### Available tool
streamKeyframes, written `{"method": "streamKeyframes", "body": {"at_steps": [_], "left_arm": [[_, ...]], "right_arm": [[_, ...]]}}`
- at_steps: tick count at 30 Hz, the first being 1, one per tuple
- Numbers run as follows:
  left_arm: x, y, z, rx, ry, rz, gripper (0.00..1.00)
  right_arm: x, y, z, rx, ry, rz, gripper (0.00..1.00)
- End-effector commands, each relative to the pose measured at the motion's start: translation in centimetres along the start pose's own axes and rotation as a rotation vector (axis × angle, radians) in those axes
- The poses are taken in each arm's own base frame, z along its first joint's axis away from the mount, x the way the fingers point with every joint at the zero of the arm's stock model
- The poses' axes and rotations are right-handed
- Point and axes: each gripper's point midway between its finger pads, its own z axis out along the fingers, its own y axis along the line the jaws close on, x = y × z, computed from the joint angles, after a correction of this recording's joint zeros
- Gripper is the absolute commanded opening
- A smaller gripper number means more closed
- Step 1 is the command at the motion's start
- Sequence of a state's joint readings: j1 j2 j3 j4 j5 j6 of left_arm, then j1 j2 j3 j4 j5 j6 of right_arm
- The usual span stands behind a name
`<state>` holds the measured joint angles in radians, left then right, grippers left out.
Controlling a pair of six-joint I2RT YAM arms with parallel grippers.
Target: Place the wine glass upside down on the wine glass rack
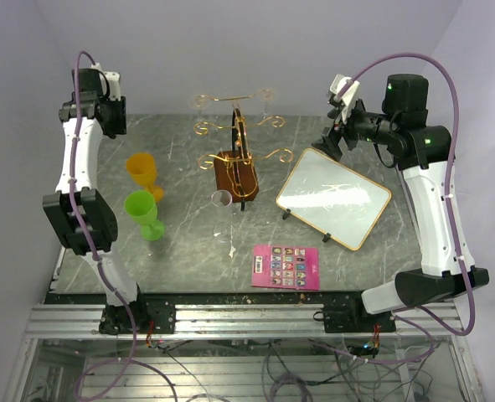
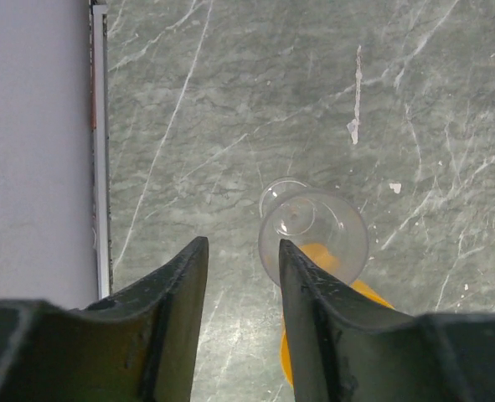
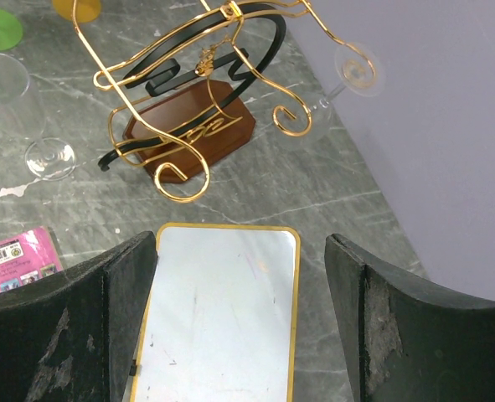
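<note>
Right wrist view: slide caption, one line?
Open right gripper above a gold-framed rectangular board, facing the thin gold wire rack on its dark brown wooden base.

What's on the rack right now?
Two clear glasses hang by their feet from the top scrolls of the rack. Their bowls are hard to make out.

L arm (image 1: 75,163) & R arm (image 1: 431,209): white links, blk joints, purple cable (image 1: 398,57) each. Fingers (image 3: 415,335) blk, scuffed on R.
</note>
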<state>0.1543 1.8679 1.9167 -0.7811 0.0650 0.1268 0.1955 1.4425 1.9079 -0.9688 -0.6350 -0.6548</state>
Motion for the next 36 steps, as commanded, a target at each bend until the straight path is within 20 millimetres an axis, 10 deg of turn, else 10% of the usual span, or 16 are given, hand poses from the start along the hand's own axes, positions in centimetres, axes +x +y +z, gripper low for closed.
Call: {"method": "streamKeyframes", "body": {"at_steps": [1, 36], "left_arm": [[-0.6, -0.1, 0.2, 0.025, 0.002, 0.009, 0.47], [-2.1, -0.6, 1.6, 0.092, 0.011, 0.09, 0.07]], "right_arm": [[0.2, -0.3, -0.1, 0.009, 0.003, -0.002, 0.81], [0.3, 0.0, -0.6, 0.002, -0.014, 0.008, 0.8]]}}
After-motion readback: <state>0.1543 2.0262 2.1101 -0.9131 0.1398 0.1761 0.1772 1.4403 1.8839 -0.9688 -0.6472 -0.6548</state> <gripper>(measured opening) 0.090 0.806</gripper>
